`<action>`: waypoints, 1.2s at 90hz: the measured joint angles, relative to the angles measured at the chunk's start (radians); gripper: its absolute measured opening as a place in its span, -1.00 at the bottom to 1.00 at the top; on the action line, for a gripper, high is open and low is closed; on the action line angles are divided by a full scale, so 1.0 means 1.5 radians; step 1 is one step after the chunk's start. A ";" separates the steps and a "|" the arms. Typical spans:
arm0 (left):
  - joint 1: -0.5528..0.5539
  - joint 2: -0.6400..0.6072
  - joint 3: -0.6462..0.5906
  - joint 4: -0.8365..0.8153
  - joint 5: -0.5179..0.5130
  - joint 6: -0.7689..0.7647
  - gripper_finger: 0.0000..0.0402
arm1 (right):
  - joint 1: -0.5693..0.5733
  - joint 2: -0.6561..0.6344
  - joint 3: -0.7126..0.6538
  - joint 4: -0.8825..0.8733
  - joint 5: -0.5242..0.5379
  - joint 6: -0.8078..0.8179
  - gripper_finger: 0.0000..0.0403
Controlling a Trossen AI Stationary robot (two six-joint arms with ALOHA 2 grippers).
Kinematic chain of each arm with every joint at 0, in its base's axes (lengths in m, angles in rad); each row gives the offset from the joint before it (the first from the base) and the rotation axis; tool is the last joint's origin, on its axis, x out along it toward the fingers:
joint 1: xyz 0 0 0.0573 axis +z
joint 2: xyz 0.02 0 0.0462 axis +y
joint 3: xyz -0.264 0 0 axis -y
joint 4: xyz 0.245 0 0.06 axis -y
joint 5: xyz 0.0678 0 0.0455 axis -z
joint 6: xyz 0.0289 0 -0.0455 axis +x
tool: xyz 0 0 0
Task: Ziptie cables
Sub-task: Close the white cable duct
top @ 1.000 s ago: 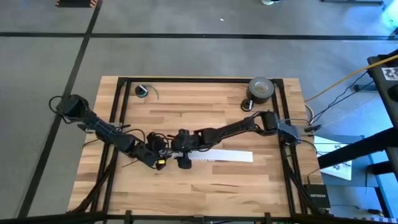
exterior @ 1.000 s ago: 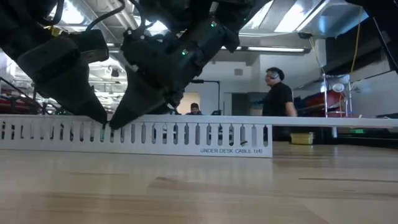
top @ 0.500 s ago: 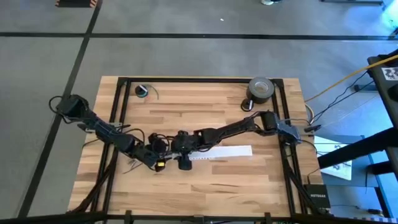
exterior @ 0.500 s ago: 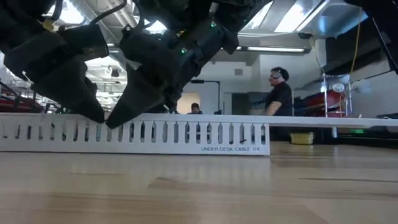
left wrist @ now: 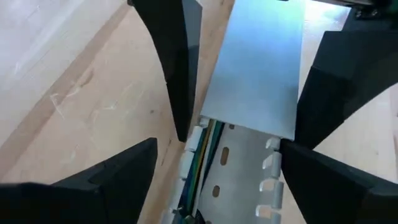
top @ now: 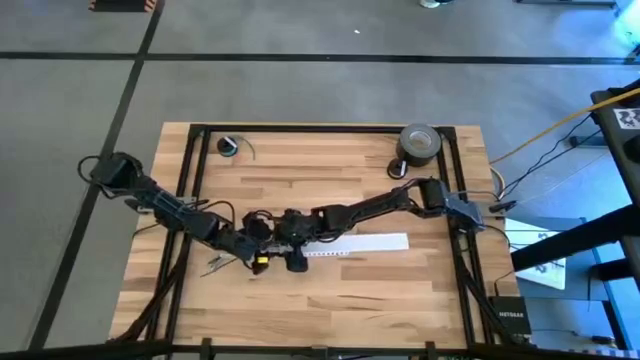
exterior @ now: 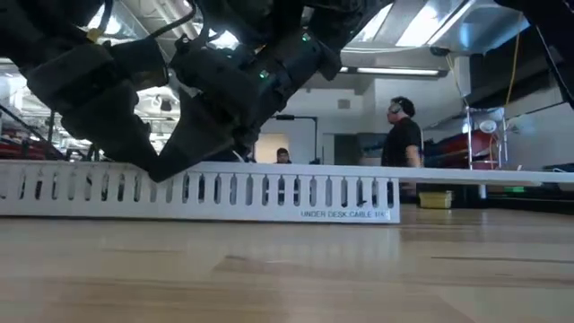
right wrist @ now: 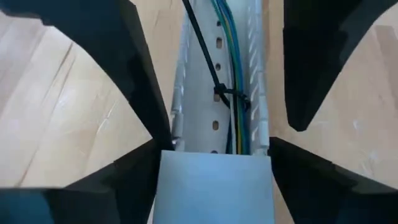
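Note:
A long white slotted channel [top: 360, 243] lies on the table with a flat grey cover [right wrist: 214, 180] on part of it. The cables [right wrist: 235, 56], thin green, yellow and blue wires, run inside the channel. The black ziptie [right wrist: 231, 94] is looped round them, and its tail slants away over the channel wall. My right gripper [right wrist: 214, 143] is closed across the channel at the cover's end. Facing it, my left gripper [left wrist: 219, 144] stands open, one finger on each side of the channel. Splayed wire ends [top: 215, 265] stick out past the left gripper. My right gripper pinches the channel by its two side walls, one fingertip [right wrist: 155, 140] outside each wall, right at the cover's end [right wrist: 214, 155]. The fingers come slanting down from above and lie across the channel. The channel lies flat on the table.
A roll of dark tape [top: 420, 143] sits at the far right corner and a small round object [top: 228, 146] at the far left. Black frame rails [top: 185, 170] run along the table's sides. People [exterior: 404, 135] stand in the room behind.
The channel has slid a little along its length toward the table's right edge, while my right gripper stayed where it was. Both grippers stay at its left end.

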 joint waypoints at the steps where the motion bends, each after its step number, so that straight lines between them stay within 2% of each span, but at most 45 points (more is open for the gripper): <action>1: -0.001 0.000 0.000 0.000 0.000 0.002 0.57 | 0.000 0.000 0.000 0.000 0.000 0.000 0.36; 45: -0.008 -0.112 0.009 -0.075 0.026 0.051 0.52 | 0.000 0.000 0.002 -0.003 0.005 -0.013 0.37; 108: 0.012 -0.112 0.008 -0.068 0.022 0.061 0.52 | 0.001 0.000 0.001 -0.001 0.002 -0.018 0.37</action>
